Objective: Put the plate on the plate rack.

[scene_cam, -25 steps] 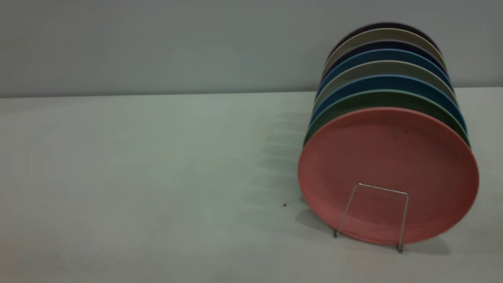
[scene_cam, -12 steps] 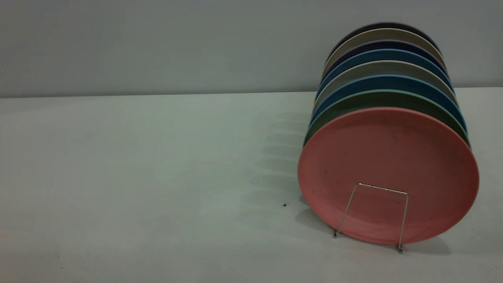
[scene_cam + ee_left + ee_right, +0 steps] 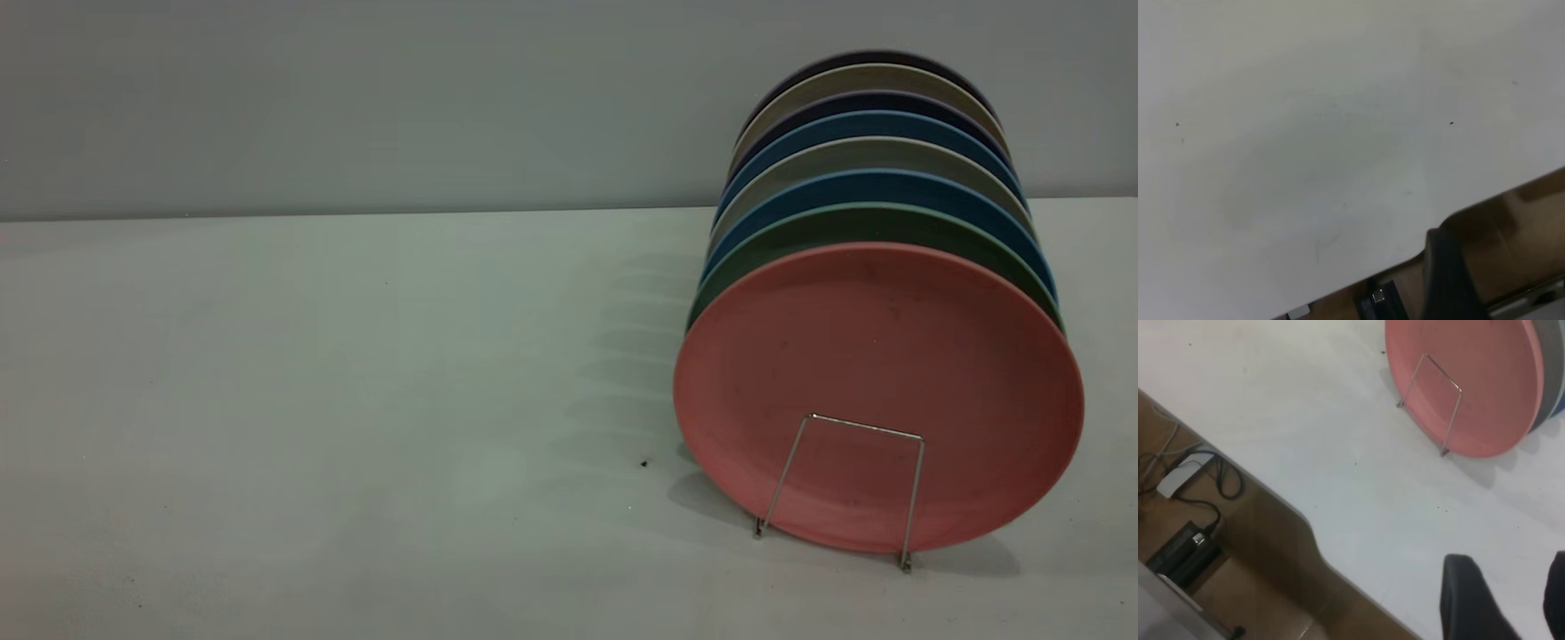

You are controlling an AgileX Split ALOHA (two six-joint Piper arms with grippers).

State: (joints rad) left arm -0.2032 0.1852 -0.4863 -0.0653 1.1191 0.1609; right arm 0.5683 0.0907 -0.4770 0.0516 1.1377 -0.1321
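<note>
The plate (image 3: 880, 373) is round and salmon pink, with a dull, smooth face and a low raised rim. It is standing up on its edge, leaning back a little, at the front of the plate rack (image 3: 845, 484). The plate rack is made of thin silver wire, and it is much thinner than the plates. One square wire loop is showing right in front of the pink plate, touching the worktop (image 3: 356, 400) with its two little feet. Behind the pink plate, more plates are standing in a row in the same rack. First comes a green plate (image 3: 876, 222), then a blue plate (image 3: 876, 188), then a grey plate (image 3: 867, 153), then another blue plate (image 3: 867, 124), and a few more farther back. They are all packed close together, on the right side of the pale worktop. A tiny dark speck (image 3: 644, 463) is lying on the worktop near the pink plate. In the right wrist view, the right claw (image 3: 1505, 600) is showing two dark fingers spread apart with nothing between them, above the worktop and well away from the plate. In the left wrist view, only one dark part of the left claw (image 3: 1448, 280) is showing near the worktop's edge, so I cannot tell how wide it is.
</note>
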